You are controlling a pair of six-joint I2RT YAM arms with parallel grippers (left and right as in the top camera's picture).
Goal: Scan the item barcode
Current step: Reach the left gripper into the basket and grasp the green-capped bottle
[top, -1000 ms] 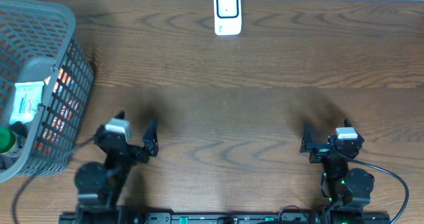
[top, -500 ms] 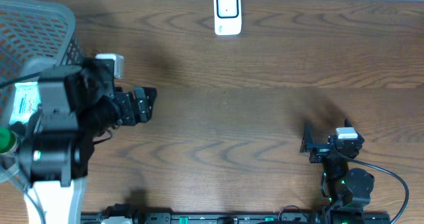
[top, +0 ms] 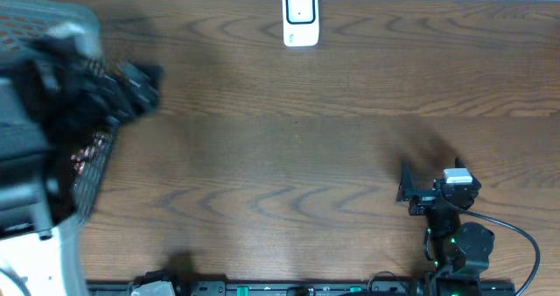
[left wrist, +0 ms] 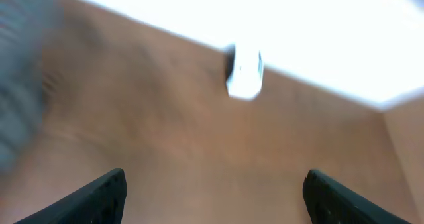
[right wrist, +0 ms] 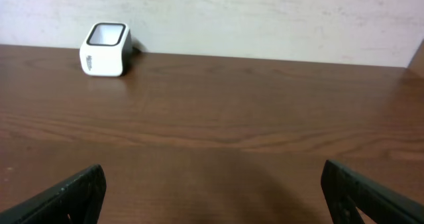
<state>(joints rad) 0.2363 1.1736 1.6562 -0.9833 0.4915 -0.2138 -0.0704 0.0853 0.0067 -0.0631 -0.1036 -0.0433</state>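
Now | left end effector (left wrist: 212,199) spread, near basket (top: 91,152) | right end effector (right wrist: 215,196) spread | scanner (top: 299,17) far edge

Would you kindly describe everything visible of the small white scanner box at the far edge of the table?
The small white scanner box looks like glossy plastic: a rounded block whose top face carries a dark-rimmed rectangular window, with faint dark markings on one side. It stands upright on the brown wooden table, at its far edge near the pale wall, about midway along. Only the table touches it.
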